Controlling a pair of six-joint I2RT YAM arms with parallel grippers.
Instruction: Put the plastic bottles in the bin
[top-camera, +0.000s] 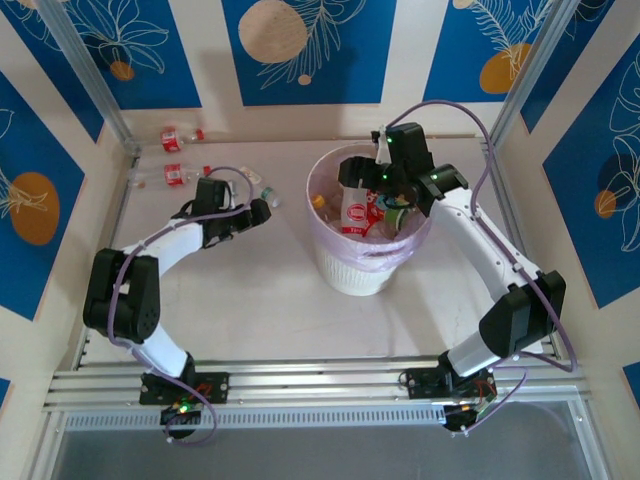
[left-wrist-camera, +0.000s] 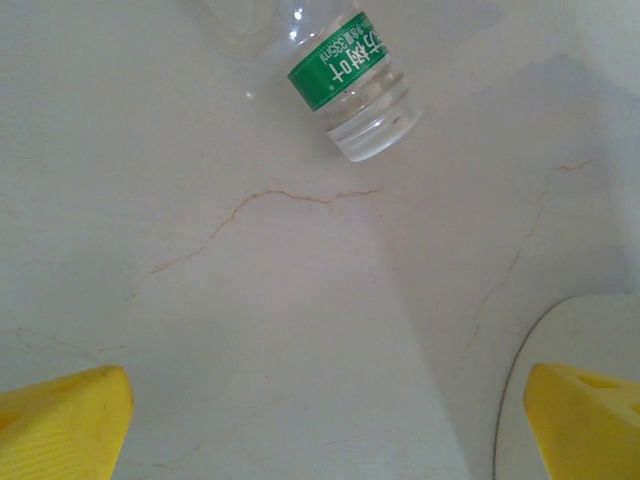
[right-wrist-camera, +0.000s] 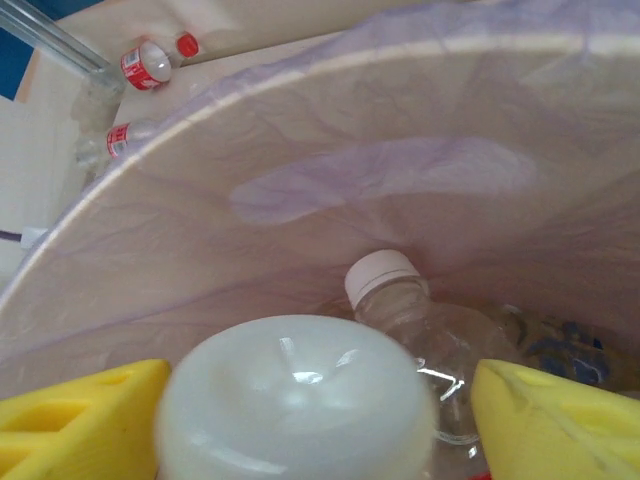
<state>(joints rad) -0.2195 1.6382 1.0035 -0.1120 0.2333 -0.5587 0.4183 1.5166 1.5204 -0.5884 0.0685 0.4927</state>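
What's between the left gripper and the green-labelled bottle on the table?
Only bare table, marked by thin cracks, lies between the left gripper and the green-labelled bottle, as the left wrist view shows.

Some plastic bottles (top-camera: 358, 212) lie in the pink-lined white bin (top-camera: 350, 275), others (top-camera: 183, 137) outside it.

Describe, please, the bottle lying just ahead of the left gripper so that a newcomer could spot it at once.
Find the round white ribbed bin with its pink liner mid-table. Just left of it, ahead of the open left gripper, lies a clear plastic bottle. Its green label sets it apart from the red-labelled bottles near the far-left corner.
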